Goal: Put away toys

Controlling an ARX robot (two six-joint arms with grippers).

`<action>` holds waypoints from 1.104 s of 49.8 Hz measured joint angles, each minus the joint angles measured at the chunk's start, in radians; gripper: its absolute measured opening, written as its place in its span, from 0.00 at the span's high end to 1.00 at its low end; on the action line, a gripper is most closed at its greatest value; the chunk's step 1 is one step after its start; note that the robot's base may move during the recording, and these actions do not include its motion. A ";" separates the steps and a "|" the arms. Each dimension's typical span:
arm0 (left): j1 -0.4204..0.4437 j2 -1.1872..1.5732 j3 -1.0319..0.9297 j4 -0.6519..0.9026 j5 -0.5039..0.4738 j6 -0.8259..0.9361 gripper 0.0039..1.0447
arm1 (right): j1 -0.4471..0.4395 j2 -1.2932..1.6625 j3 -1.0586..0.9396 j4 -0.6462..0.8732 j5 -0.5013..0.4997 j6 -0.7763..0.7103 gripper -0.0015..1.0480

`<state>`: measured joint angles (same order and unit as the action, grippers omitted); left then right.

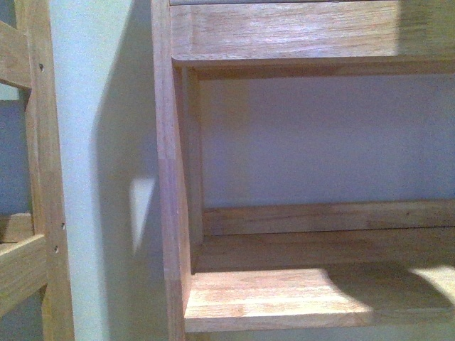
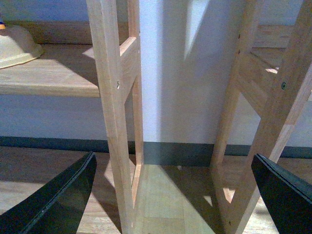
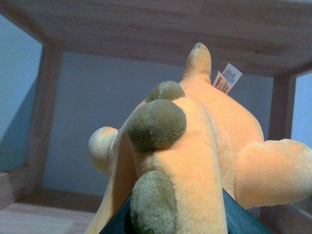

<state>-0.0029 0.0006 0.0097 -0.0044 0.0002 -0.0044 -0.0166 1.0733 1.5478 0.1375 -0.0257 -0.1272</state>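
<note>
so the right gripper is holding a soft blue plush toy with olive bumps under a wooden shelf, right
Not quite: the soft plush toy with olive bumps is orange-yellow, not blue. The right wrist view shows it held in the right gripper under the wooden shelf.

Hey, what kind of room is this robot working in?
Probably a home room, maybe a bedroom or playroom: wooden shelving against a painted wall, wood flooring, and an orange plush toy in the right arm's jaws.
</note>
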 joint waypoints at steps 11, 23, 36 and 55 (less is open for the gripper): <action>0.000 0.000 0.000 0.000 0.000 0.000 0.05 | 0.059 0.290 0.217 -0.062 0.071 0.140 0.82; 0.000 0.000 0.000 0.000 0.000 0.000 0.05 | 0.183 0.492 0.384 -0.121 0.042 0.359 0.82; 0.000 0.000 0.000 0.000 0.000 0.000 0.05 | 0.252 0.596 0.483 -0.125 -0.029 0.534 0.82; 0.000 0.000 0.000 0.000 0.000 0.000 0.05 | 0.309 0.658 0.478 0.000 -0.160 0.710 0.82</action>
<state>-0.0029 0.0006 0.0097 -0.0044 0.0002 -0.0048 0.2920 1.7309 2.0262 0.1379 -0.1860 0.5831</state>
